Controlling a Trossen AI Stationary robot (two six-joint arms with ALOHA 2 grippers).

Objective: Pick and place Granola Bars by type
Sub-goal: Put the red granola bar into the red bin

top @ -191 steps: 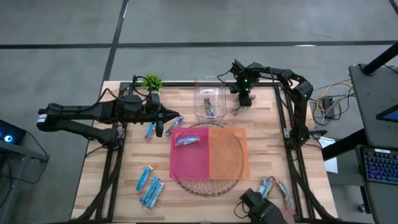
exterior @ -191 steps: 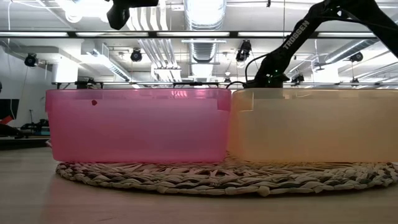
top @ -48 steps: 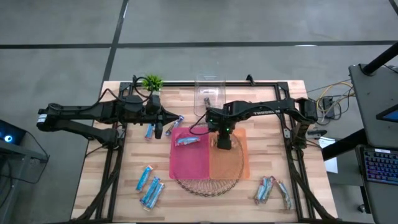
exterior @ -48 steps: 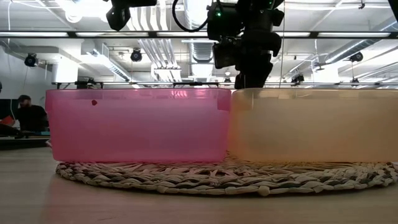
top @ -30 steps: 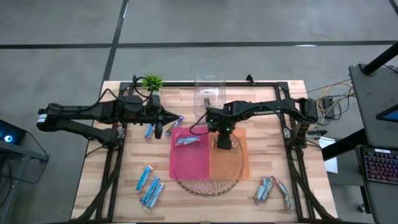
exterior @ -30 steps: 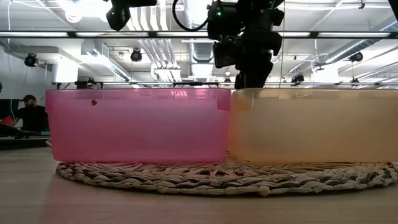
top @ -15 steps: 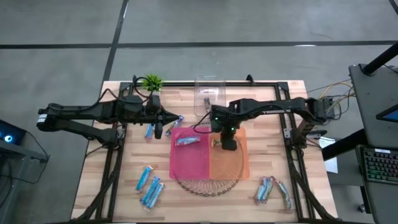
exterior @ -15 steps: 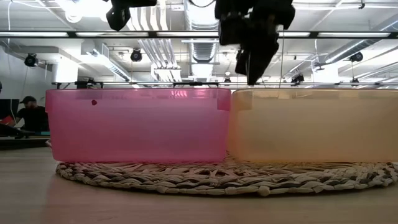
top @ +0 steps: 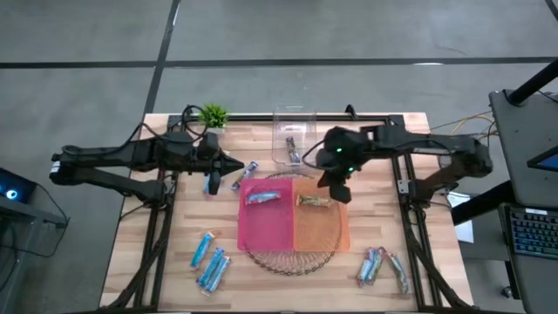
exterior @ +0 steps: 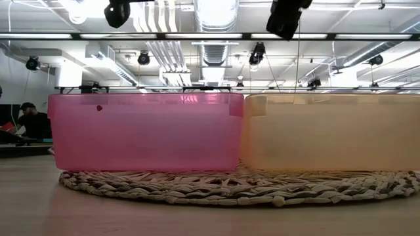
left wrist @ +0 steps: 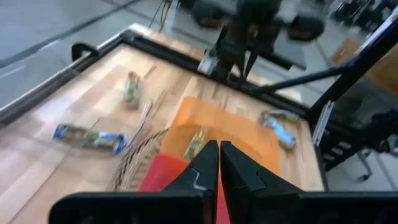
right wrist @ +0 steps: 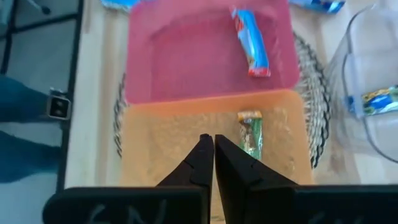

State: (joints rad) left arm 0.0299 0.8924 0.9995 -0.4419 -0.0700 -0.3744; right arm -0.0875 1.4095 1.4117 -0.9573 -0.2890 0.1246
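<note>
Granola Bars (top: 211, 262) in shiny wrappers mostly lie loose near my bench's edges, only one blue bar (top: 261, 198) in the pink bin (top: 266, 228), one brown bar (top: 315, 202) in the orange bin (top: 321, 231); both right gripper (top: 341, 194) and left gripper (top: 234, 167) are closed, empty.

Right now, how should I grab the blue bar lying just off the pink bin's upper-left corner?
Take the blue bar across its middle, from straight above. It lies flat on the table, slanted, so turn the fingers square to its length. Approach from the side away from the pink bin, whose wall stands close by.
</note>
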